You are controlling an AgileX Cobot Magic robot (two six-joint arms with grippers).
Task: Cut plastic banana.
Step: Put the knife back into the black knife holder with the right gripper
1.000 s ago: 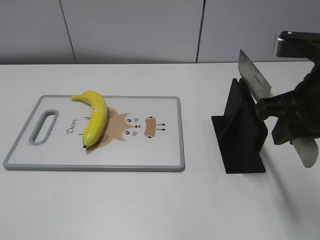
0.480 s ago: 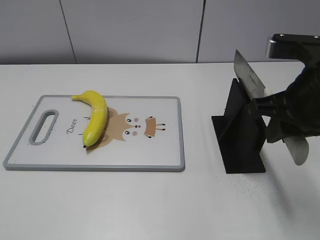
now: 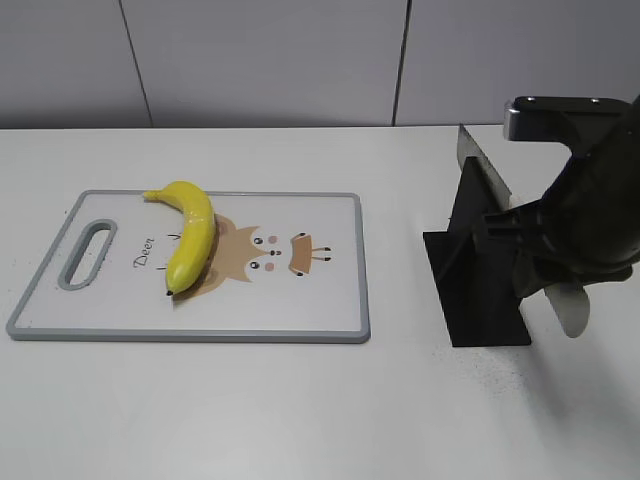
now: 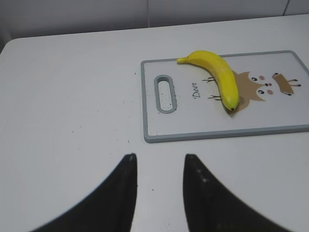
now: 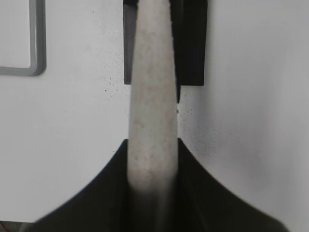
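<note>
Exterior view: right gripper (image 3: 535, 262) pinching knife (image 3: 487, 175) handle, has shifted left since a second ago, lowering it at stand (image 3: 480, 280); banana (image 3: 188, 232) uncut on board (image 3: 300, 310). Left gripper (image 4: 158, 186) spread, idle.

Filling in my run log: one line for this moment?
right gripper: shut on knife at stand | left gripper: open | banana: uncut on board

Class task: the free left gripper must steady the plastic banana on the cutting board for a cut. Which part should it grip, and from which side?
Probably the stem-end half of the plastic banana, from above. It lies flat on the cutting board, so only top access exists; jaws should straddle its width. The left gripper is open and well clear.
</note>
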